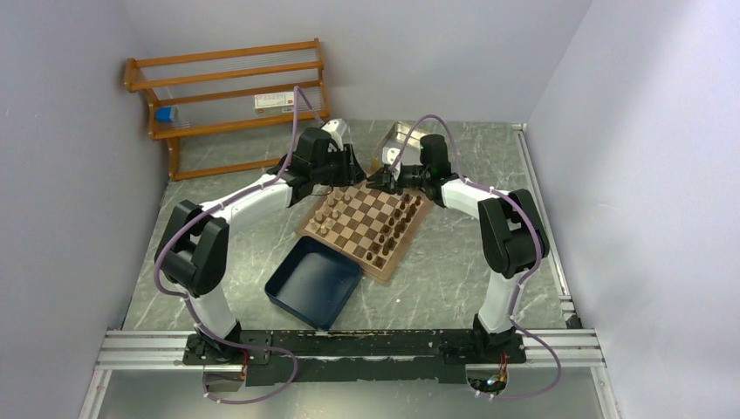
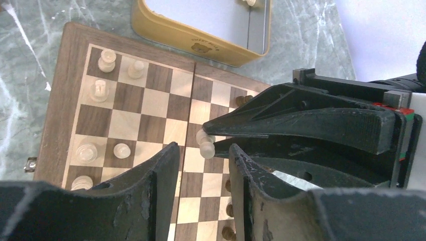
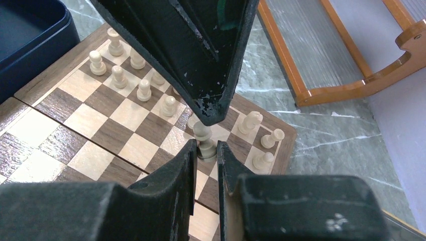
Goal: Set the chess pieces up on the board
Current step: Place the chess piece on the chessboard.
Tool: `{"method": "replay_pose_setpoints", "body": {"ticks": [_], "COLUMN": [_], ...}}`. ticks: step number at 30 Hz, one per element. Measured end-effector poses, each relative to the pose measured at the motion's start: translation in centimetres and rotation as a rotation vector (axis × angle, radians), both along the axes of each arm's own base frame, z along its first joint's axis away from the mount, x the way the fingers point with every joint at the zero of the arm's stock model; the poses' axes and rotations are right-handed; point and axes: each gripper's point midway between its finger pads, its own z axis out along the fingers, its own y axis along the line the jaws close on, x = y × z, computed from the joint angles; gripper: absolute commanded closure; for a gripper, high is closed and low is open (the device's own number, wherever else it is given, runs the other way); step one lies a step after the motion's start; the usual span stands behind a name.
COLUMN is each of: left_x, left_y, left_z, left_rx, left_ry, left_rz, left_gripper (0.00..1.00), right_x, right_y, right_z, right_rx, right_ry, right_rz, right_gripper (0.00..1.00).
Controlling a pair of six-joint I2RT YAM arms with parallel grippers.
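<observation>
While both arms worked one spot, the top view showed the left gripper and right gripper nose to nose over the 12 o'clock corner of the board. Light pieces lined its 10 o'clock side.

In the left wrist view, the left fingers stood narrowly apart and empty, aimed at a light piece.

In the right wrist view, the right jaws pinched that piece near the board's 3 o'clock corner. The left gripper hung at 12 o'clock, probably to take or steady it. Whether the base touched a square could not be told.

Board middle free; pieces line edges
</observation>
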Motion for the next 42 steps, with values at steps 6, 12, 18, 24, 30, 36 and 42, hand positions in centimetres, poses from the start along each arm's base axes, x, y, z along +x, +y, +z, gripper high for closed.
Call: {"method": "replay_pose_setpoints", "body": {"ticks": [6,12,18,24,30,36,42], "left_x": [0.0,0.1,0.1,0.1,0.1,0.2,0.0], "left_y": [-0.7,-1.1,-1.4,-1.6,-1.9,-2.2,-2.3], "left_z": [0.5,0.0,-1.6,-1.7,-1.7,-1.5,-1.5], "left_rx": [-0.037,-0.05,-0.048,-0.061,-0.076,-0.094,-0.1], "left_ry": [-0.008,0.005,0.041,0.045,0.05,0.051,0.058], "left_rz": [-0.018,-0.023,-0.029,-0.033,-0.037,-0.04,-0.048], "left_gripper": [0.55,0.58,0.6,0.65,0.68,0.77,0.86], "right_x": [0.1,0.4,0.4,0.6,0.7,0.8,0.7], "right_y": [-0.1,-0.4,-0.4,-0.7,-0.8,-0.9,-1.0], "right_z": [0.2,0.3,0.4,0.4,0.4,0.5,0.3], "right_rx": [0.013,0.022,0.026,0.028,0.03,0.035,0.041], "right_ry": [0.012,0.028,0.028,0.036,0.046,0.051,0.061], "right_rz": [-0.011,-0.025,-0.029,-0.039,-0.044,-0.05,-0.06], "right_gripper": [0.94,0.95,0.95,0.95,0.96,0.96,0.84]}}
